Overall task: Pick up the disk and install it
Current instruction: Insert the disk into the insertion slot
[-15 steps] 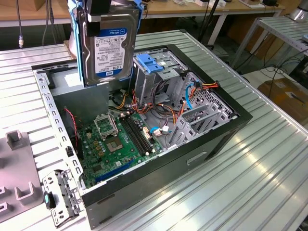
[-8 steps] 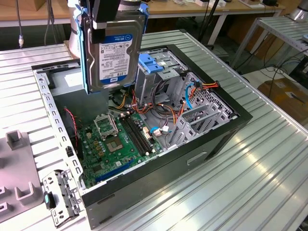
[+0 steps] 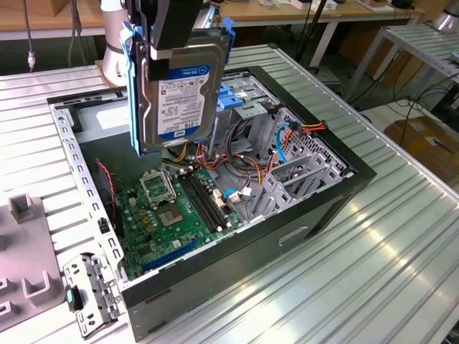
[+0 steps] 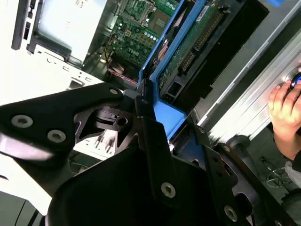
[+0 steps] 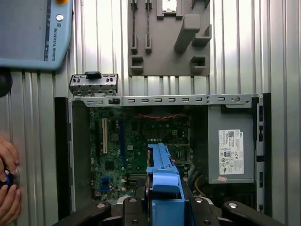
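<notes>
Clamping the disk [image 3: 179, 93] by its upper edge, the end effector [image 3: 166, 44] holds it upright in the air above the open computer case [image 3: 315, 208], which lies in the middle of the ribbed metal desk [image 3: 387, 251]. In the exterior view the disk's printed label faces the camera, and blue carrier rails run down both of its side edges. Its lower edge hangs over the motherboard [image 3: 172, 208], clear of it, toward the end of the case where the grey power supply [image 3: 100, 118] sits.

In the second wrist view the black fingers [image 4: 146, 136] are closed narrowly onto the blue rail, and the case's motherboard shows beyond them. A grey fixture plate [image 3: 21, 244] lies at the desk's edge, beside the case's long side. A small metal bracket [image 3: 90, 294] lies between the two. A person's hand [image 4: 287, 108] is near another desk edge.
</notes>
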Available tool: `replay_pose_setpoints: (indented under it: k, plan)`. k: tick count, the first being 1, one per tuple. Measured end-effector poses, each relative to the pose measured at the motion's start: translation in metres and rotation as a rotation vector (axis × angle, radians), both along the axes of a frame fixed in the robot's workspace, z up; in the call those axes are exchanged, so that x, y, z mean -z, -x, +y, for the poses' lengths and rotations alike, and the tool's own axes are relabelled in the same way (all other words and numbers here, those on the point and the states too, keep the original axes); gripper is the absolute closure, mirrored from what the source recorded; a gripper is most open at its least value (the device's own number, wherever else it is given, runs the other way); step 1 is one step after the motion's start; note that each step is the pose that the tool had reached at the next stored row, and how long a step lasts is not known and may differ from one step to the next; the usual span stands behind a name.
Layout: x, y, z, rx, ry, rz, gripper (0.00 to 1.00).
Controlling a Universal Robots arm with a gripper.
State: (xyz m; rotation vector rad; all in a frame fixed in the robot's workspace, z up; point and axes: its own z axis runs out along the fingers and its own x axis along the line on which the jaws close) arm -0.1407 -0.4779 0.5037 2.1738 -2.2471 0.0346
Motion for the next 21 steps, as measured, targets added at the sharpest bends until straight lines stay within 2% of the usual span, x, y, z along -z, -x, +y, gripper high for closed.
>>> replay_pose_setpoints:
  k: [2,5,10,12,18,21]
  plan:
    - [0.0002,-0.0019,-0.0047,0.000,0.0003,0.0001,0.63]
    - [0.0004,-0.0110,-0.0068,0.000,0.0006,0.0002,0.63]
    - [0.0008,-0.0353,-0.0088,0.000,0.0005,0.0004,0.63]
    - [0.0009,-0.0487,-0.0095,0.000,0.0006,0.0006,0.63]
    - [0.0009,-0.0767,-0.0102,0.000,0.0006,0.0011,0.63]
    - [0.0009,-0.0837,-0.0103,0.000,0.0006,0.0013,0.63]
